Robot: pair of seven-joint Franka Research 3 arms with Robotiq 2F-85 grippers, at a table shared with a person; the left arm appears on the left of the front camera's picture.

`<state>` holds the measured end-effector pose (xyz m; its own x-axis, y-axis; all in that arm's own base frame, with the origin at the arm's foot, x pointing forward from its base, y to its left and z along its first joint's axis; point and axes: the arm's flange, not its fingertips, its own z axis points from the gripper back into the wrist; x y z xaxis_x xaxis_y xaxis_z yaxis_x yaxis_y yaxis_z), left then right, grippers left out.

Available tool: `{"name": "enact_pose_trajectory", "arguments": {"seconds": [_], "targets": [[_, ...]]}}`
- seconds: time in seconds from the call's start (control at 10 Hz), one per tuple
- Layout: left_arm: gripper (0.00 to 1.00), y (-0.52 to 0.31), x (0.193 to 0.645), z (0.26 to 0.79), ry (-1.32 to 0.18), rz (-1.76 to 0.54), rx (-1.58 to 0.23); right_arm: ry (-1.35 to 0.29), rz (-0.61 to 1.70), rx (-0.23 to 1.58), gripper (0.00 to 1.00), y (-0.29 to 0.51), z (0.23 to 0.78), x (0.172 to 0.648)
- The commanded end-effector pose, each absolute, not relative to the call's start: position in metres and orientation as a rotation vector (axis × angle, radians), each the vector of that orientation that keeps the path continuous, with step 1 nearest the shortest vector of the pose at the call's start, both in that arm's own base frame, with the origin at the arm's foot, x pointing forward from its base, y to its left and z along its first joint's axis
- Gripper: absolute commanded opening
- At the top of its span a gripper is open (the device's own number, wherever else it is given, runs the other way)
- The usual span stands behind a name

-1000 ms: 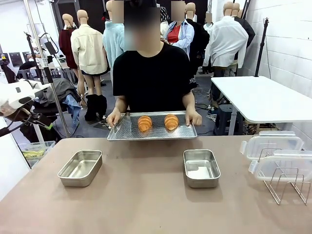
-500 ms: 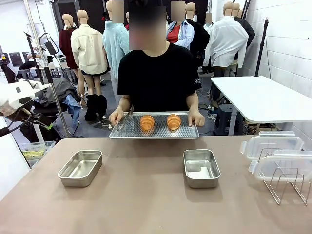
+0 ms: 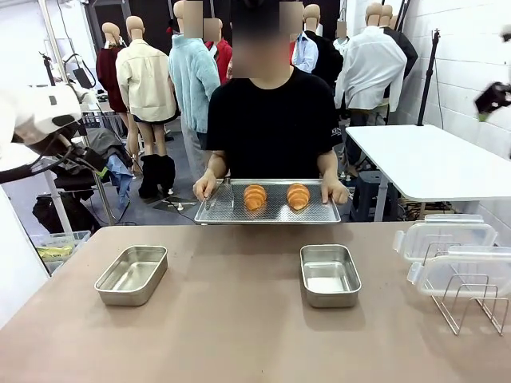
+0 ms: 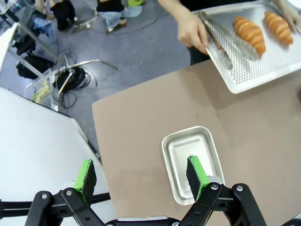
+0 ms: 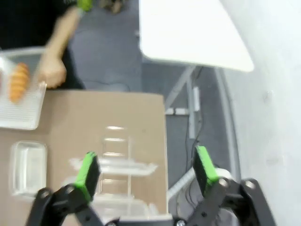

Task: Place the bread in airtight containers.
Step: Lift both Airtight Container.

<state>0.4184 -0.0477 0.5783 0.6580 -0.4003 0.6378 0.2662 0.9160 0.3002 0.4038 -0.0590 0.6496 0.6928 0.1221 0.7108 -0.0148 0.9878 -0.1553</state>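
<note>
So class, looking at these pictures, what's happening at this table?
A person holds a perforated tray carrying two croissants at the far edge of the table. Two steel containers sit empty on it, their clear lids standing at the right in a wire rack. The left gripper and right gripper are open above the table, holding nothing.

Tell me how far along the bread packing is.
Done: nothing; both pans sit empty. In hand: a person holds the tray with two croissants at the far edge of the table; the robot's left hand and right hand are open, holding nothing. Left: croissants into pans, lids clipped on.
</note>
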Motion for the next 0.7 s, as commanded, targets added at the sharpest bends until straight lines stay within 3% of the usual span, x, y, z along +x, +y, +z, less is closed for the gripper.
{"name": "enact_pose_trajectory", "arguments": {"seconds": [0.0,0.4,0.6], "targets": [[1.00,-0.055,0.425,0.577,-0.631,-0.351,0.289,-0.504,0.101,-0.177,1.00,-0.011,0.659,0.438],[1.00,-0.030,0.436,0.545,-0.525,-0.270,0.208,-0.197,0.173,-0.082,1.00,0.080,0.603,0.440],[1.00,-0.015,0.445,0.516,-0.444,-0.243,0.149,-0.186,0.108,0.054,1.00,0.110,0.570,0.429]]}}
